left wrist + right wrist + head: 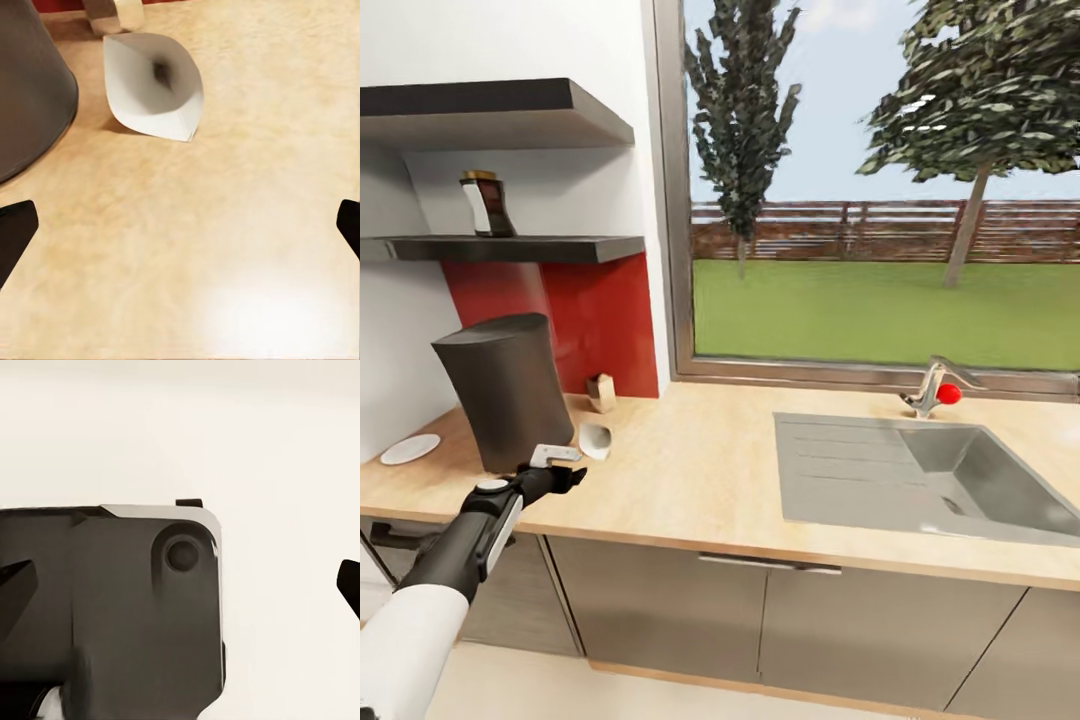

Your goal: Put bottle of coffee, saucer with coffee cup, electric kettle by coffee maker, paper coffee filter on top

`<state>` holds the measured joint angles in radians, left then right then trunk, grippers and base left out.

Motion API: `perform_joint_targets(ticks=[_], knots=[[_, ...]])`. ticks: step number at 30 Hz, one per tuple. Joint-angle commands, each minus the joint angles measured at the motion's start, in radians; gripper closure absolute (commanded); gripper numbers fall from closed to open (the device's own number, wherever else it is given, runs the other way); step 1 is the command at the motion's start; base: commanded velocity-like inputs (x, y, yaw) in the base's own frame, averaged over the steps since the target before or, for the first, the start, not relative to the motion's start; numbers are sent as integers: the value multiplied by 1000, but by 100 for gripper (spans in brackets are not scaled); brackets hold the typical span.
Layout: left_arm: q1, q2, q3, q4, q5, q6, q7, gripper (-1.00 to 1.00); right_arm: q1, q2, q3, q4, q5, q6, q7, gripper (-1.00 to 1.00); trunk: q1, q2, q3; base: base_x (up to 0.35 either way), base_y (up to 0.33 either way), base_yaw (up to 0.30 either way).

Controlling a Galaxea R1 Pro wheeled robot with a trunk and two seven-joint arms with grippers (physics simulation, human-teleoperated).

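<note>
While our left gripper (pixel 565 468) hangs wide open by the coffee maker (pixel 508 390), we see the paper filter (pixel 595 439) lying on the counter (pixel 700 480) just beside it.

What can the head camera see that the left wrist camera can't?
Head view alone: the coffee bottle on the shelf, the saucer, the sink with its tap, the window and the left arm. Left wrist view alone: a close look into the filter's open mouth, and the dark tips of the left gripper's fingers spread wide above bare counter. Both: the paper filter lying on the wooden counter, beside the dark coffee maker.
</note>
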<state>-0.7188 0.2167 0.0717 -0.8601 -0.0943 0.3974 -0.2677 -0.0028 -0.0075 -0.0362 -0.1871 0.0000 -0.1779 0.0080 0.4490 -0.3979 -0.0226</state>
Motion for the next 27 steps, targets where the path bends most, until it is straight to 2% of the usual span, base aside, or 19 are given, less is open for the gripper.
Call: perform_joint_targets(ticks=[1, 3, 10, 11, 12, 16, 17, 22, 27], knots=[[-1, 0, 4, 9, -10, -10, -8, -100, 0, 0, -4, 0, 0, -3, 1, -100, 1, -2, -2, 236, 136, -186], [-1, 0, 5, 42, -9, -46, -4, -100, 0, 0, -3, 1, 0, -3, 1, -100, 1, -2, -1, 165, 86, -219], [-1, 1, 8, 98, -8, -107, -1, -100, 0, 0, -3, 1, 1, -2, -2, -100, 1, -2, 1, 33, 17, -245], [-1, 1, 12, 110, -8, -137, 0, -100, 0, 0, -3, 1, 1, -2, -2, -100, 1, -2, 1, 5, 2, -159], [-1, 1, 58, 197, -8, -257, 34, -100, 0, -3, -3, 2, 2, -3, -4, -100, 1, -2, 1, 1, 0, -21], [-1, 3, 85, 259, -6, -289, 64, -100, 0, -5, 1, 2, 4, -3, -3, -100, 1, -2, 1, 19, 4, -7], [-1, 4, 101, 281, -4, -304, 66, -100, 0, -5, 2, 2, 5, -4, -3, -100, 1, -2, 1, 122, 91, 0], [-1, 4, 136, 318, -3, -345, 67, -100, 0, -5, 2, 2, 5, -5, -2, -100, 1, -2, 1, 162, 171, 0], [-1, 4, 145, 329, -4, -356, 68, -100, 0, -5, 2, 2, 5, -3, -2, -100, 1, -2, 1, 179, 215, 0]])
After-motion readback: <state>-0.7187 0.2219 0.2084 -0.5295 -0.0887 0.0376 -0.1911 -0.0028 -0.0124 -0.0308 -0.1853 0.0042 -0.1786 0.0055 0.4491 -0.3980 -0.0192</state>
